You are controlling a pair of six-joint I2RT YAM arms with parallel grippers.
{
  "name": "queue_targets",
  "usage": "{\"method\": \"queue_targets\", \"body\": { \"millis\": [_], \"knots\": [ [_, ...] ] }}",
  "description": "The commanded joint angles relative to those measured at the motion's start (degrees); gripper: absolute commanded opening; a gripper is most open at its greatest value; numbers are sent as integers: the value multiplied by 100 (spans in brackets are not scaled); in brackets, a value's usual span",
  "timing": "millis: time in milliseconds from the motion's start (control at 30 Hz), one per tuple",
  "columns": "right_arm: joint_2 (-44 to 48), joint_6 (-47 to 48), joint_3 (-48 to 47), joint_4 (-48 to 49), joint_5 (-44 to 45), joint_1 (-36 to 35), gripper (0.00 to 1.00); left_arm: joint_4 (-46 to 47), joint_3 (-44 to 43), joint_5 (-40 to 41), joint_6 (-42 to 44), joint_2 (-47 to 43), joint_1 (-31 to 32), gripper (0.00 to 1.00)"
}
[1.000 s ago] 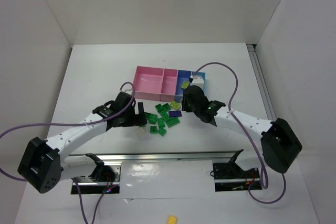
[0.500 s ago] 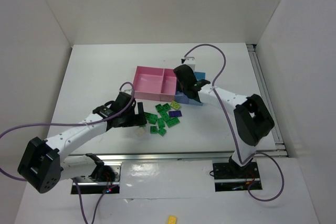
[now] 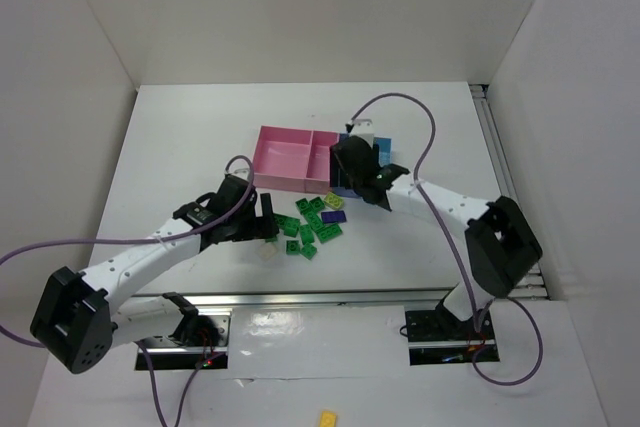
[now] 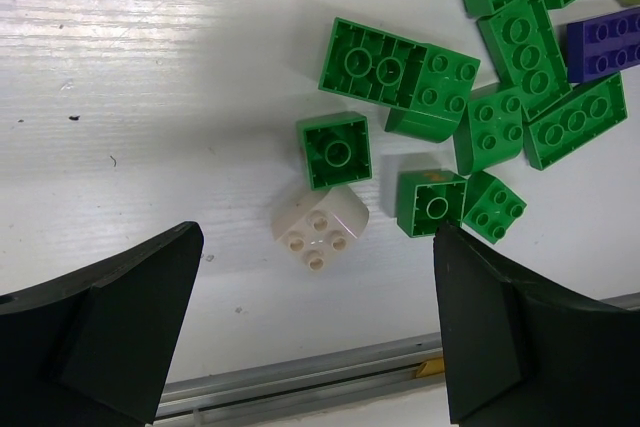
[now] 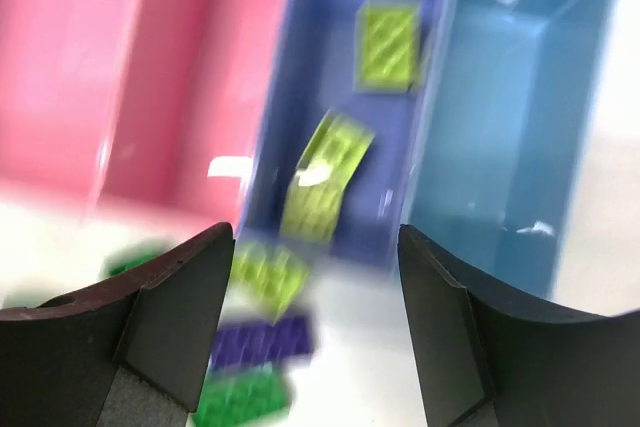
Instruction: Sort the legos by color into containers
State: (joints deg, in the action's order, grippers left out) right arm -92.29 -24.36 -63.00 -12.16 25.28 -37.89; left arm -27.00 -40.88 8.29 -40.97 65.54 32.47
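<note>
Release: right pincer just spread from narrow over blue tray, yellow-green brick dropping in near another brick; left pincer wide above green bricks loose on worktop.

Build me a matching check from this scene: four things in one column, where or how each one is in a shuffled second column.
1. white brick
2. purple brick
3. left gripper
4. right gripper

A. open, over the blue tray
B. on the table, right edge of the green pile
C. open, aimed at the white brick
D. on the table, left edge of the green pile

Pairs: 1-D, 2-B, 3-C, 4-A
</note>
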Motion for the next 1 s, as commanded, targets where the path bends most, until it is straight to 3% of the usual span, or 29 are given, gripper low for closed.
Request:
{"method": "queue_targets", "body": {
  "millis": [0,167,267,367,500,700,967],
  "knots": [
    [615,-87,603,47,39,-587,74,-33,-43,111,-104,-172,23,99],
    [616,-166,1237,232,-295,-764,74,-86,10,111,-104,-173,23,99],
    [380,-78,1177,232,-348,-764,74,-86,-42,58,-104,-173,23,99],
    [133,1,1107,293,-208,-764,65,-86,-95,58,-104,-111,23,99],
    [-166,194,965,478,-269,-702,65,-86,-148,5,-104,-6,23,99],
    [-684,387,571,619,-479,-448,76,-199,-201,5,-104,-6,23,99],
    [-984,546,245,724,-690,-167,76,-261,-262,58,-104,-6,23,99]
  ]
}}
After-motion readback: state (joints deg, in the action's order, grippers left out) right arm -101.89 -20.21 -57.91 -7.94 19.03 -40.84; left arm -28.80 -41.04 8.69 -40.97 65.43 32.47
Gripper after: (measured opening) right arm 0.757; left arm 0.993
